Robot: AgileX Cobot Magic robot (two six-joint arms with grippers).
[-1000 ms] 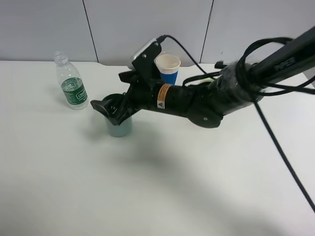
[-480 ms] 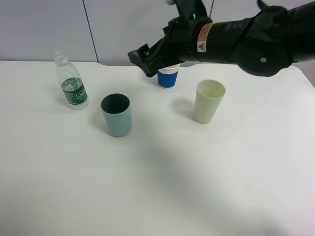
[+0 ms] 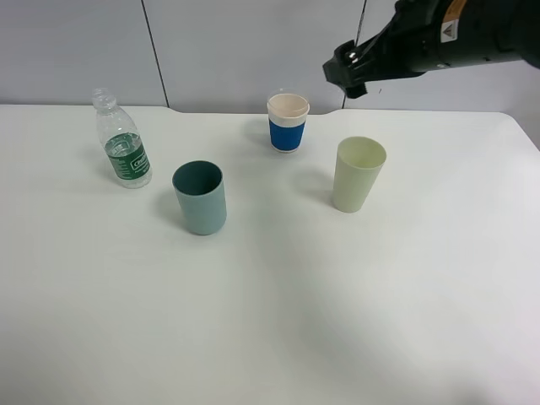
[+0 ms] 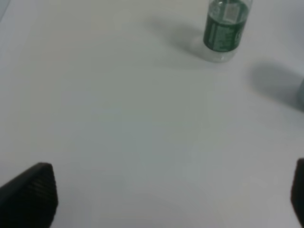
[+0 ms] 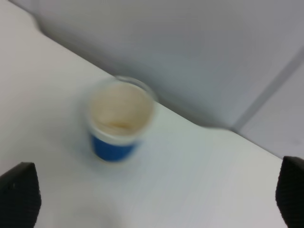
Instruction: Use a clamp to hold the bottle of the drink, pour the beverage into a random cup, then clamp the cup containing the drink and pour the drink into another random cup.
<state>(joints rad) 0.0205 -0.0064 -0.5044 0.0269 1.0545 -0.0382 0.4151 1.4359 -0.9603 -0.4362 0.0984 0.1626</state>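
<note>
The right gripper point(image 3: 348, 69) has lifted clear of the teal cup point(image 3: 200, 197) – jaws spread, empty – leaving every vessel standing, seemingly finished.

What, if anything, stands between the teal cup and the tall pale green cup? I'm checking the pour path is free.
Nothing visible does. Bare table separates the teal cup from the pale green cup. The blue-sleeved paper cup stands farther back, off that line, and the bottle sits left of the teal cup.

My table point(image 3: 278, 321) looks smooth, matt white. The bottle point(image 3: 123, 145) is clear glossy plastic with a green label. Teal cup point(image 3: 201, 198) and pale green cup point(image 3: 358, 175): smooth matt plastic. The blue-sleeved cup point(image 3: 288, 122) looks like paper.
</note>
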